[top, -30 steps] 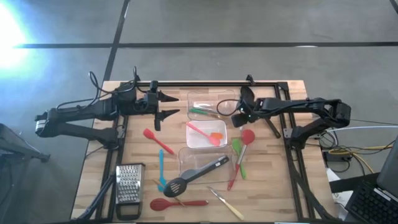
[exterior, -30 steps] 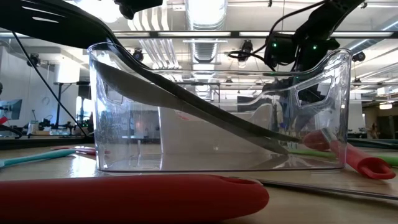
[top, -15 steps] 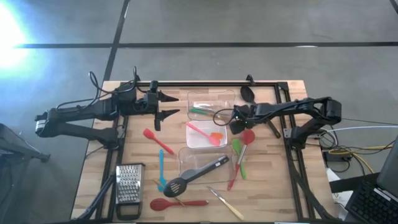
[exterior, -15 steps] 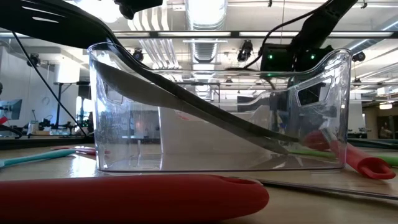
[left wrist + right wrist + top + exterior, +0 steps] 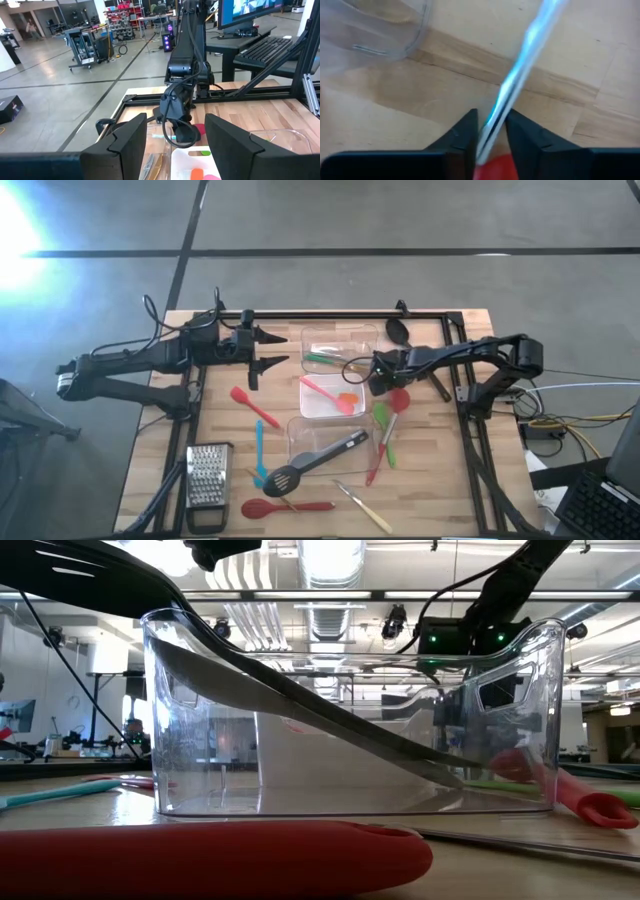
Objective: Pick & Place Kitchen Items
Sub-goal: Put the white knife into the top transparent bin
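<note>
though two clear tubs and a white one already hold a few utensils, looks only partly done. far tub (image 5: 340,345): a slim green tool (image 5: 322,360) inside. middle tub (image 5: 330,396): a pink spatula (image 5: 330,394) and an orange piece. near tub (image 5: 325,442): a black slotted spoon (image 5: 312,461) propped across the rim, head hanging out over the wood. left loose on the table (image 5: 440,490): a red spatula (image 5: 254,407), a teal tool (image 5: 259,451), a red spoon (image 5: 285,507), a thin wood-handled tool (image 5: 364,507), green pieces (image 5: 384,430), a black ladle (image 5: 397,329) at the far edge, and a red spoon with a metal shaft (image 5: 389,430).

right gripper (image 5: 380,373) low over that spoon's red bowl, just beside the middle tub; in the wrist view, dark fingers (image 5: 465,135) closed narrowly around the shiny thin shaft (image 5: 517,80), red showing below, seemingly pinching it. left gripper (image 5: 262,352) parked at the far left, fingers spread, holding nothing.

glossy hard plastic tubs, matte silicone heads, bright steel, pale planked wood.
</note>
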Robot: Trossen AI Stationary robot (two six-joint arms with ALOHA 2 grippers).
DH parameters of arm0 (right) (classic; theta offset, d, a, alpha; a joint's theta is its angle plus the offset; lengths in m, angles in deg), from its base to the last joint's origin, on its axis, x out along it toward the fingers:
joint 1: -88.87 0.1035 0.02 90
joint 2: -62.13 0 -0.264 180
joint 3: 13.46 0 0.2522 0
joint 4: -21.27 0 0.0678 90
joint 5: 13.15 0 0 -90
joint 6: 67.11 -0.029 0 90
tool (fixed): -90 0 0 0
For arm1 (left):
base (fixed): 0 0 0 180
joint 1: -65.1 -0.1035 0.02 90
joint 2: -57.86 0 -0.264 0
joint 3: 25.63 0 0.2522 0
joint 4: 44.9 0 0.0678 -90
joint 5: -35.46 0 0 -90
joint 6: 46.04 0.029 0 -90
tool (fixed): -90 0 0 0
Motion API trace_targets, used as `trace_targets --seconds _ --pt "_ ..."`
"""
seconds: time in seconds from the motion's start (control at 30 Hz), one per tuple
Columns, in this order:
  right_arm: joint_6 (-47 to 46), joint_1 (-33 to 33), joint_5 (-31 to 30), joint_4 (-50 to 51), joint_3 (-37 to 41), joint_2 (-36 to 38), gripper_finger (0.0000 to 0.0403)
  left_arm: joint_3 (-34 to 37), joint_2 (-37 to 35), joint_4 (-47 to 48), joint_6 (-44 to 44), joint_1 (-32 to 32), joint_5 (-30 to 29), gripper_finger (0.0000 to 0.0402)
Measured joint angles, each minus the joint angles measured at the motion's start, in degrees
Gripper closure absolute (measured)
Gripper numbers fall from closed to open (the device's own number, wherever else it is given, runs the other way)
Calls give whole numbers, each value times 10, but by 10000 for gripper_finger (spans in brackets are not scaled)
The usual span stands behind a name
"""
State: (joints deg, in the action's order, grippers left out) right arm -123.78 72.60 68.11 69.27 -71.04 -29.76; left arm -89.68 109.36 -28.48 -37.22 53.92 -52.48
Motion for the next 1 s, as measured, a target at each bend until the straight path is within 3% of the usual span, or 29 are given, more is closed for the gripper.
trace_targets --seconds 0.17,0.57,1.0 --pt "-7 0 -10 -1 2 17 380 0 0 0 0 0 0 197" --pt "-21 0 -20 0 2 47 381 0 0 0 0 0 0 197" --pt "18 17 -110 25 1 252 381 0 0 0 0 0 0 197"
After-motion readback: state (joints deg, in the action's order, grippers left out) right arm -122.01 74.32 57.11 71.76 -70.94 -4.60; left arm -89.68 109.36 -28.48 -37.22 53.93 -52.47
